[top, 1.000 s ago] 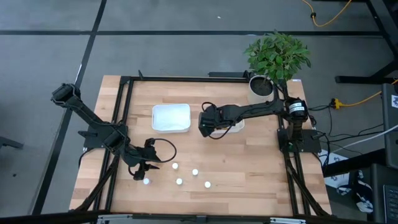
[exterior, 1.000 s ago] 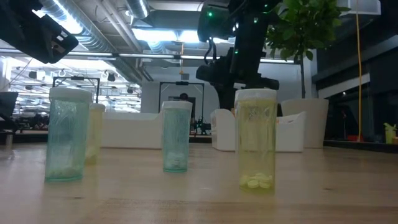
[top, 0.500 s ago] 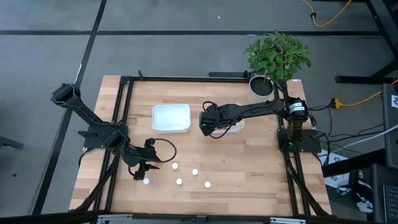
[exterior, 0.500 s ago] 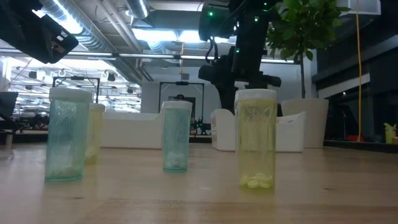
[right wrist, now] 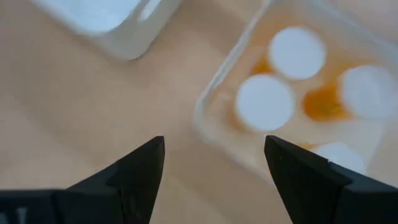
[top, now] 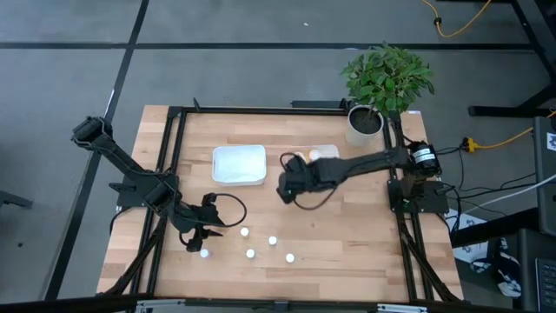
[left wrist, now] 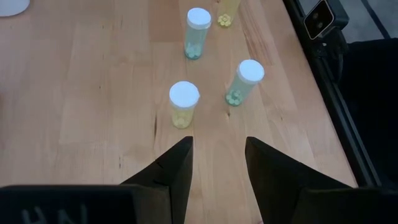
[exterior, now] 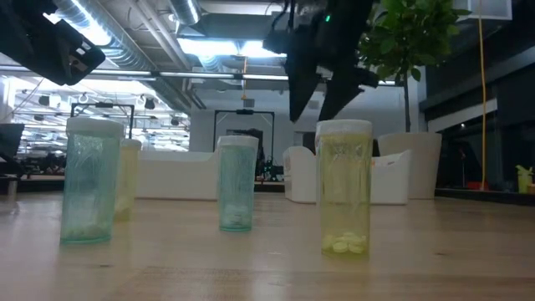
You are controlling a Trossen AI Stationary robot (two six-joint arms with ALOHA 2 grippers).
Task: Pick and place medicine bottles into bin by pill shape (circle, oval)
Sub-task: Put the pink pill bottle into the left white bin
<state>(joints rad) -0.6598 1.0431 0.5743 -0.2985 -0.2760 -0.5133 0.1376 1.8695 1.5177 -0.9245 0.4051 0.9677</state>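
Note:
Several small white-capped bottles with pale tints stand upright on the wooden table near its front: one [top: 205, 253] beside my left gripper, others [top: 251, 254] [top: 273, 240] to its right. They also show in the left wrist view [left wrist: 184, 102] and the low view [exterior: 344, 188]. My left gripper [top: 198, 236] [left wrist: 219, 149] is open and empty, just short of them. Orange bottles [right wrist: 265, 102] with white caps stand in a clear bin [top: 323, 155]. My right gripper [top: 285, 189] [right wrist: 214, 149] is open and empty, above the table beside that bin's near left corner.
A white bin [top: 239, 164] [right wrist: 106, 15] stands left of the clear bin at mid table. A potted plant [top: 365, 122] stands at the far right corner. Black frame rails [top: 169, 174] run along the table's left, right and far edges.
My right gripper has drawn back from over the clear bin toward the table's near edge, uncovering the bin and its bottles, and has risen a little. My left gripper and the small bottles have kept still.

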